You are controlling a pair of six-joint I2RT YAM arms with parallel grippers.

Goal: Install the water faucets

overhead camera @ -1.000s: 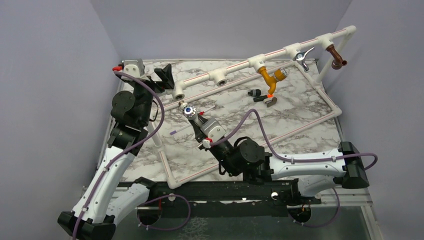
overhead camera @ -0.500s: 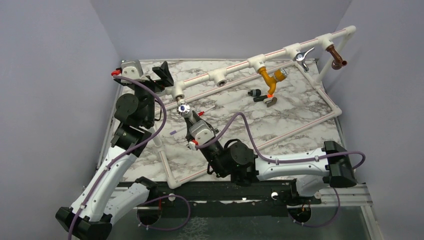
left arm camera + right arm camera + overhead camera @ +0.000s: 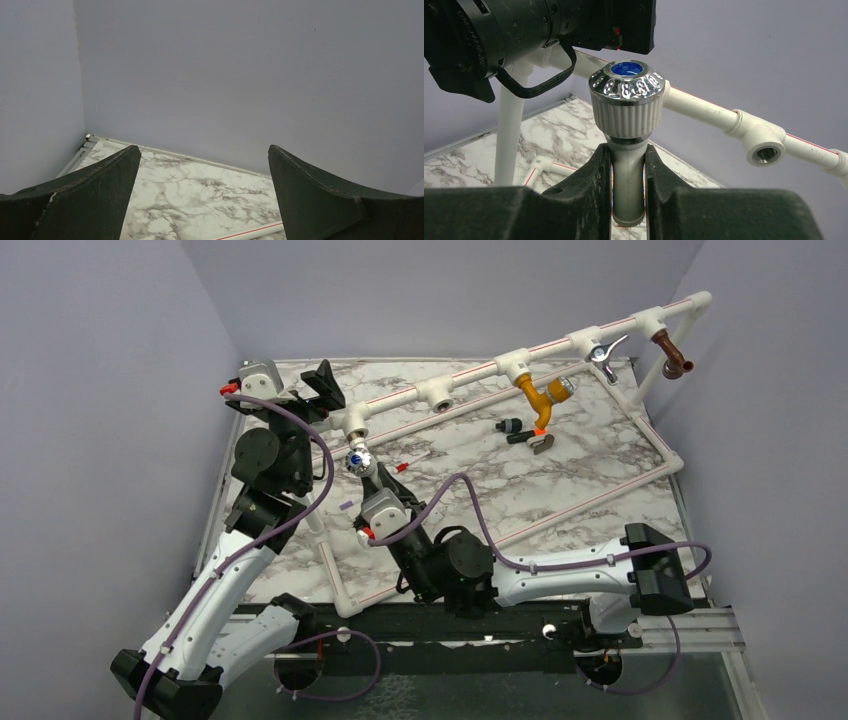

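Nearest me, my right end effector (image 3: 628,165) is clenched on the stem of the white faucet (image 3: 626,107), whose ribbed knob with its chrome ring and blue cap points away from the fingers. From above, the knob sits just beside the leftmost tee socket (image 3: 356,425) of the white pipe frame (image 3: 470,375), over the left part of the marble surface (image 3: 560,480). I judge the step in hand to be bringing this faucet to that open socket. Next I need to line its inlet up with the bore and turn it in, though I cannot tell which way the thread faces. Just beyond, my left end effector (image 3: 202,195) is released, holding nothing. Farther right, a black-and-orange faucet (image 3: 525,432) lies loose. The mustard-yellow faucet (image 3: 540,395), chrome-levered faucet (image 3: 605,350) and brown faucet (image 3: 675,355) already hang on the rail.
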